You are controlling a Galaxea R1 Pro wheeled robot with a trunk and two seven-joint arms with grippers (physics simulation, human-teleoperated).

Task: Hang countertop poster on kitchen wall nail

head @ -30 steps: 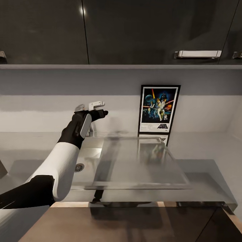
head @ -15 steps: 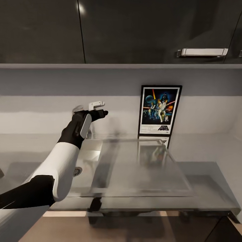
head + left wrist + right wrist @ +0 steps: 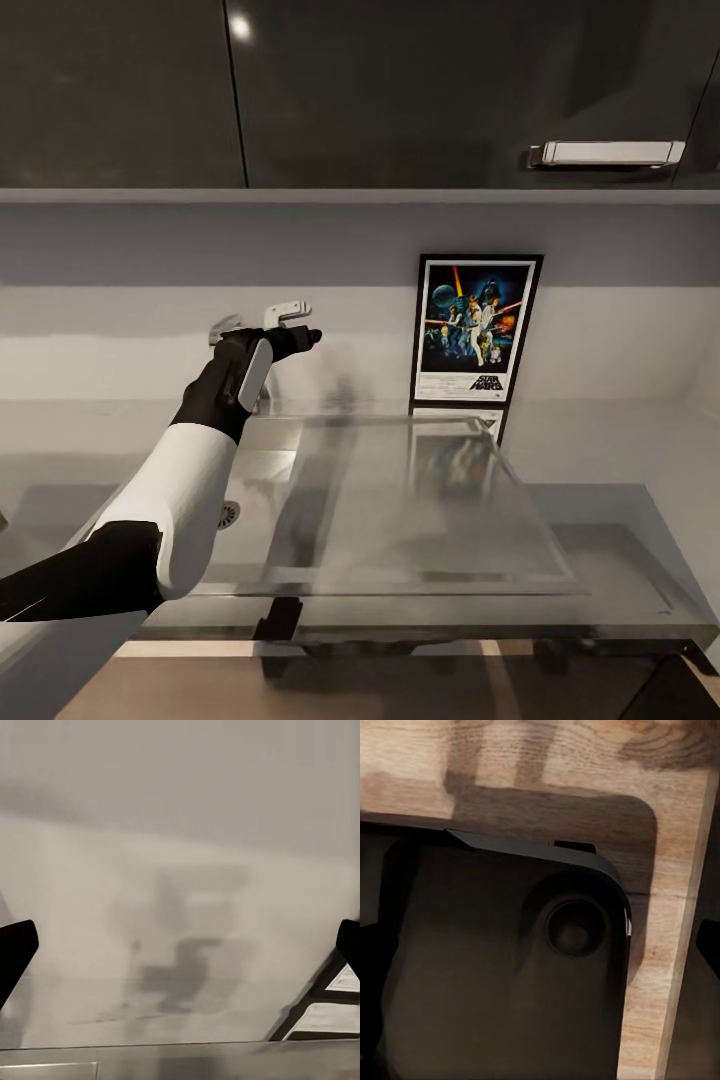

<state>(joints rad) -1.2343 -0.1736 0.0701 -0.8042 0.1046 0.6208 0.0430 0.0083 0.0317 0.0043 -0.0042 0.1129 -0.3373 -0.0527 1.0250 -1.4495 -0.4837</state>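
The poster [image 3: 477, 328] stands upright at the back of the kitchen countertop [image 3: 620, 560], leaning on the pale wall, its "STAR WARS" logo at the bottom. Its mirror image lies on the grey worktop below it. My left gripper [image 3: 292, 336] is raised over the sink, well to the left of the poster and about level with its middle. In the left wrist view the left gripper [image 3: 180, 945] is open and empty, facing the wall, with a corner of the poster [image 3: 346, 979] at the edge. My right gripper [image 3: 540, 945] is open, pointing down at the robot's dark base. The wall nails are out of view.
A pale tap [image 3: 286, 312] stands right behind the left gripper, above the inset sink with its drain [image 3: 228, 514]. A flat reflective draining panel [image 3: 420, 510] lies in front of the poster. Dark upper cabinets with a metal handle [image 3: 607, 152] hang overhead. Wooden floor [image 3: 675, 967] lies under the right gripper.
The whole picture has shifted a little: the camera has moved closer to the counter. The poster keeps its place relative to the wall and sink; the left arm has moved with the camera.
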